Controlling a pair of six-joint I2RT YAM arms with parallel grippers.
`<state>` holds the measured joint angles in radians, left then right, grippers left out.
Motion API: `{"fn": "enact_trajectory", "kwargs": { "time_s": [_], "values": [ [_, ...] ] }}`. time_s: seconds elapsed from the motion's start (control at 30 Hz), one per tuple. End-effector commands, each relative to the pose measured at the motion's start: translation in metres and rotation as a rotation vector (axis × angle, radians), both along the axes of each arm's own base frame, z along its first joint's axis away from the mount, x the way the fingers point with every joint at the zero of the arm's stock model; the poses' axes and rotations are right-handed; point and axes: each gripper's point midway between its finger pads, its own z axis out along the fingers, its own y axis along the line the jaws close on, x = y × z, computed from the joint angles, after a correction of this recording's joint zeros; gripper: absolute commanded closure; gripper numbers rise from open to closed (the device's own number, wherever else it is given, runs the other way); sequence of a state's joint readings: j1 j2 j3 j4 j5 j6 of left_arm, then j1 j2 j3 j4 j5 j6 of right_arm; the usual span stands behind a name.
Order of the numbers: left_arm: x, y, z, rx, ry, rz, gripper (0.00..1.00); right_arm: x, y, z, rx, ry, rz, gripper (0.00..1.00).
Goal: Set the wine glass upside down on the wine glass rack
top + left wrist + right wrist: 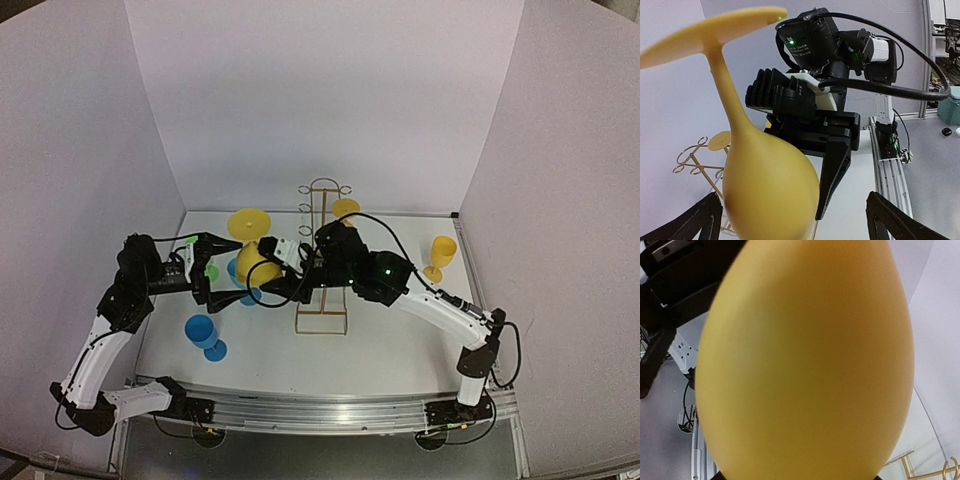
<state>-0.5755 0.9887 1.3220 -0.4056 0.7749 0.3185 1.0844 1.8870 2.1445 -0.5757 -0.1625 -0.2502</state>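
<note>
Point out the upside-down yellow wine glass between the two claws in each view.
Top external: yellow wine glass left of centre, beside the rack.
Left wrist: glass fills the left half, foot up; rack behind, lower left.
Right wrist: its bowl fills the frame; rack in the bottom right corner.
Shared landmark: the gold wire rack.

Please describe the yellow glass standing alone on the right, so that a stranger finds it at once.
Start at the gold wire rack in the middle of the white table, then look right, toward the side wall. There a yellow glass stands upright on its foot, untouched; the yellow glass left of the rack is held upside down.
</note>
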Motion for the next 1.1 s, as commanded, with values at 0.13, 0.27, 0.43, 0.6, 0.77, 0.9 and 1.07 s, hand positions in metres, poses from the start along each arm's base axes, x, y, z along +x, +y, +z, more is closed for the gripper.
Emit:
{"fn": "enact_trajectory", "kwargs": {
  "time_s": [0.13, 0.27, 0.43, 0.6, 0.77, 0.9, 1.07],
  "values": [
    [0.024, 0.022, 0.026, -0.149, 0.003, 0.215, 0.0, 0.04, -0.088, 0.096, 0.184, -0.092, -0.336, 0.88],
    [0.036, 0.028, 0.024, -0.19, 0.043, 0.27, 0.0, 0.072, -0.155, 0.093, 0.176, -0.086, -0.571, 0.89],
    [0.062, 0.041, 0.013, -0.252, 0.111, 0.38, 0.01, 0.113, -0.242, 0.047, 0.087, -0.031, -0.828, 0.9],
    [0.089, 0.048, -0.021, -0.28, 0.206, 0.459, 0.01, 0.14, -0.288, -0.025, 0.014, 0.152, -0.866, 0.89],
    [0.115, 0.056, -0.053, -0.281, 0.272, 0.571, 0.0, 0.149, -0.279, -0.069, -0.038, 0.134, -0.74, 0.89],
    [0.132, 0.058, -0.077, -0.248, 0.301, 0.634, 0.0, 0.155, -0.281, -0.075, 0.077, -0.003, -0.707, 0.89],
    [0.144, 0.052, -0.099, -0.204, 0.326, 0.648, 0.0, 0.167, -0.273, -0.097, 0.041, 0.01, -0.676, 0.9]
  ]
}}
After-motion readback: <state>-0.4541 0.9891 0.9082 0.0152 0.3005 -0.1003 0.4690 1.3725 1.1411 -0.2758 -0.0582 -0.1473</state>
